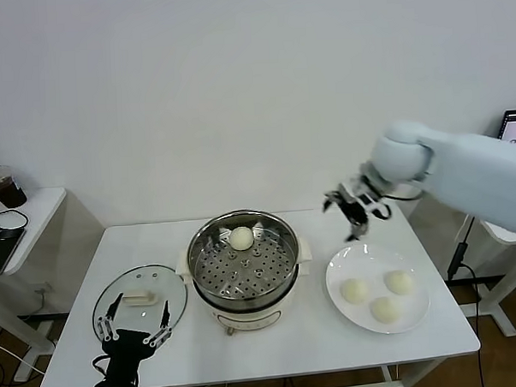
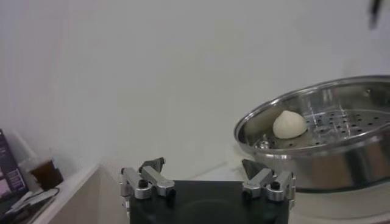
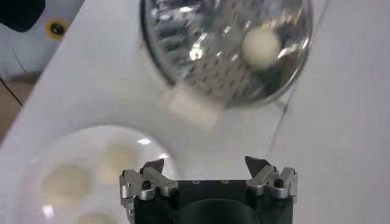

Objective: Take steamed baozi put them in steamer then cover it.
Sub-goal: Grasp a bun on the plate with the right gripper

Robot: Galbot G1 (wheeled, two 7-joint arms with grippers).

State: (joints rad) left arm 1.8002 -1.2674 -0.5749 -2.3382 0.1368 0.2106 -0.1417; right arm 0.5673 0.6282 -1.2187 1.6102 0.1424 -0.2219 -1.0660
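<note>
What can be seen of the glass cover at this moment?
The glass cover is a round clear lid with a metal rim and a cream-white oblong handle at its centre. It lies flat, handle up, on the white table to the robot's left of the steamer, its rim close to the steamer's base; whether they touch cannot be told. It is off the pot. The open left gripper is over its near edge, holding nothing.

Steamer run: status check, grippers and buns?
Right gripper open, empty, above white plate. Left gripper open, over glass lid. One cream-white bun in steel steamer, three on plate. Nothing blocking.
</note>
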